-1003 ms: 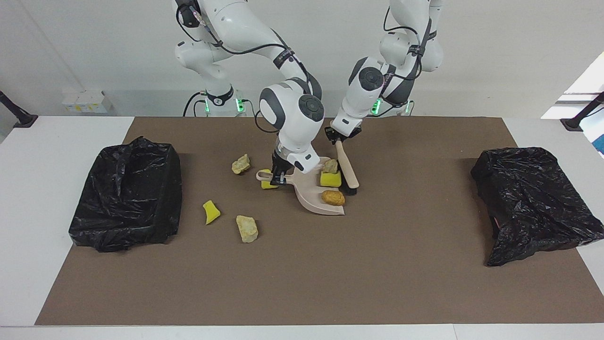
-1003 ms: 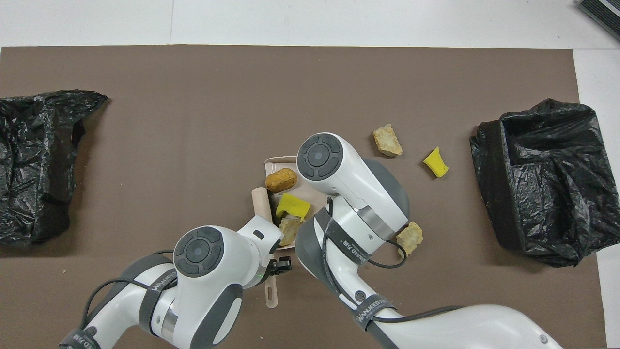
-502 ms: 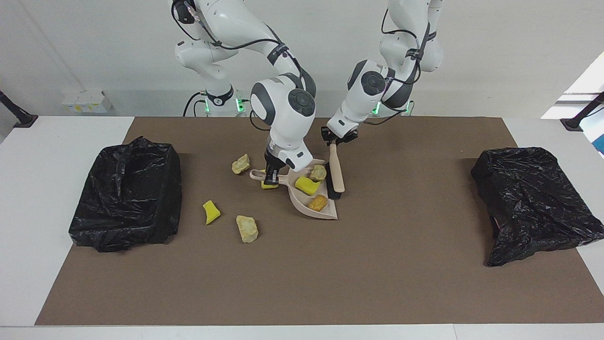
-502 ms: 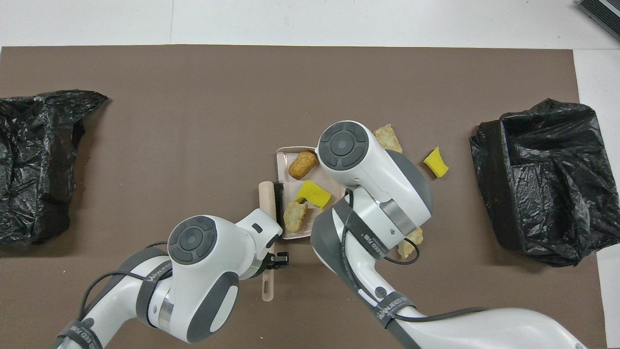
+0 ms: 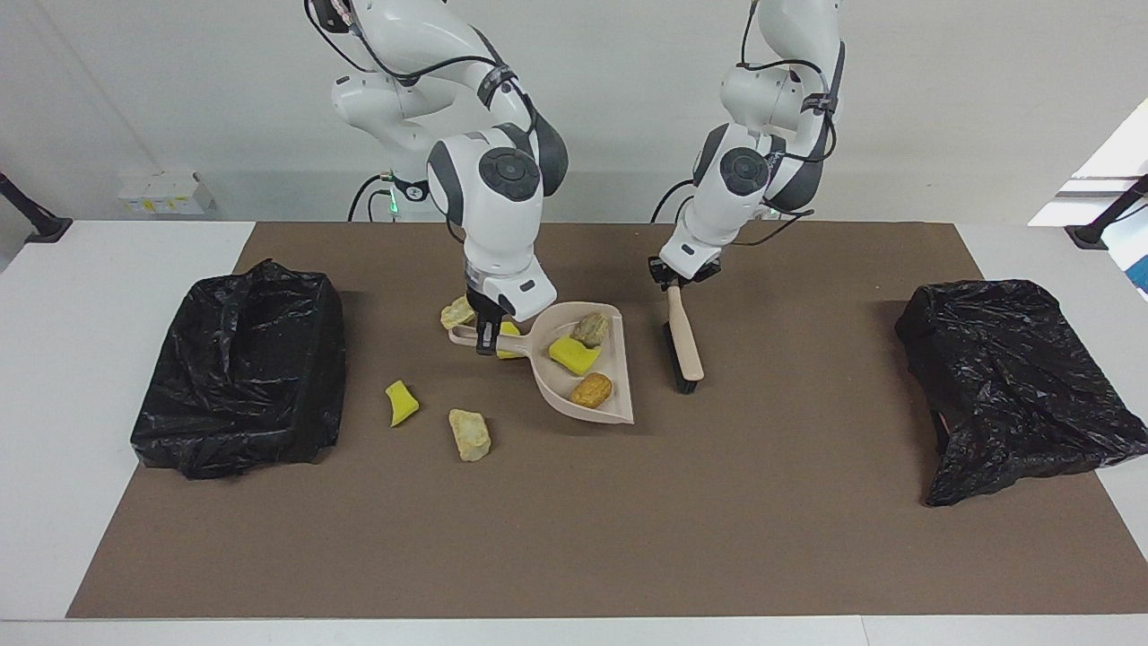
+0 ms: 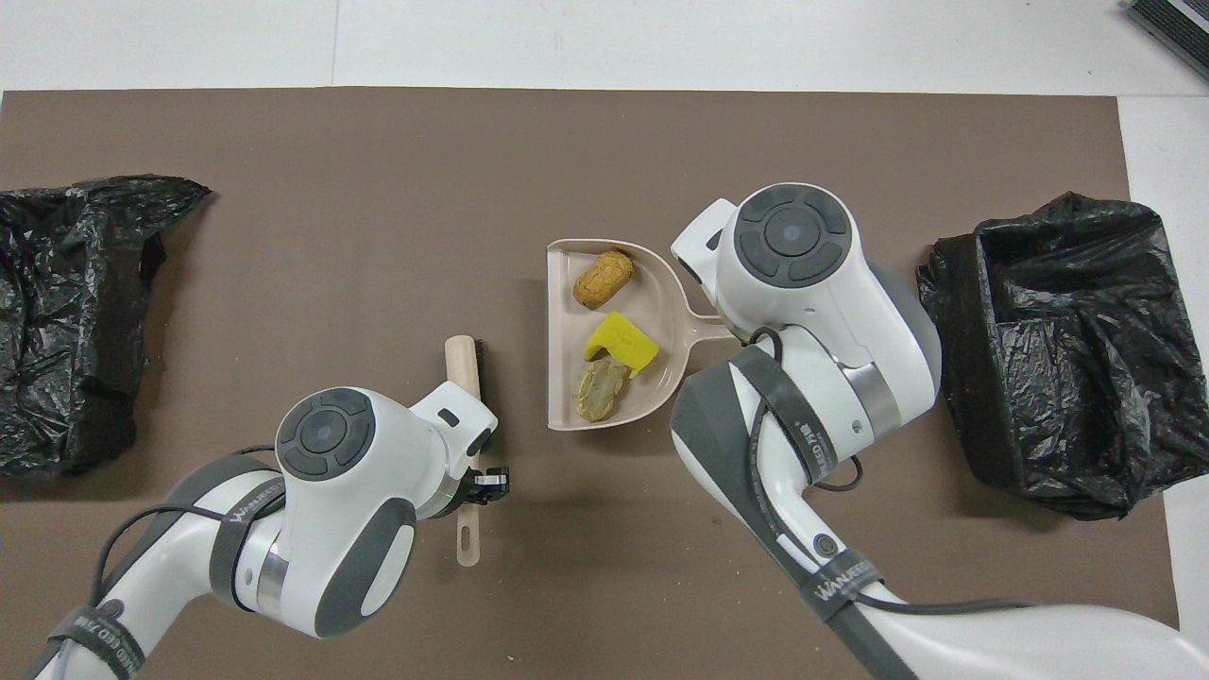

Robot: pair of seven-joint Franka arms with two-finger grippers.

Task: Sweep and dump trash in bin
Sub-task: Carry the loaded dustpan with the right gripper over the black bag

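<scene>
My right gripper (image 5: pixel 487 339) is shut on the handle of the pinkish-beige dustpan (image 5: pixel 619 395), held a little above the mat. In the pan (image 6: pixel 661 312) lie three bits of trash: an orange-brown lump (image 5: pixel 592 389), a yellow sponge chunk (image 5: pixel 574 355) and a beige lump (image 5: pixel 589 328). My left gripper (image 5: pixel 674 283) is shut on the handle of the brush (image 5: pixel 684 341), which slants down beside the pan, apart from it. Loose on the mat lie a beige lump (image 5: pixel 457 312), a yellow chunk (image 5: pixel 401 403), another beige lump (image 5: pixel 469 434), and a yellow bit (image 5: pixel 509 343) half hidden by the pan handle.
A bin lined with a black bag (image 5: pixel 240 368) stands at the right arm's end of the brown mat. A second black-bagged bin (image 5: pixel 1013 386) stands at the left arm's end. In the overhead view the right arm hides the loose bits.
The right gripper has lifted the loaded dustpan off the mat and carried it slightly toward the right arm's end. The left gripper has drawn the brush away from the pan, toward the left arm's end.
</scene>
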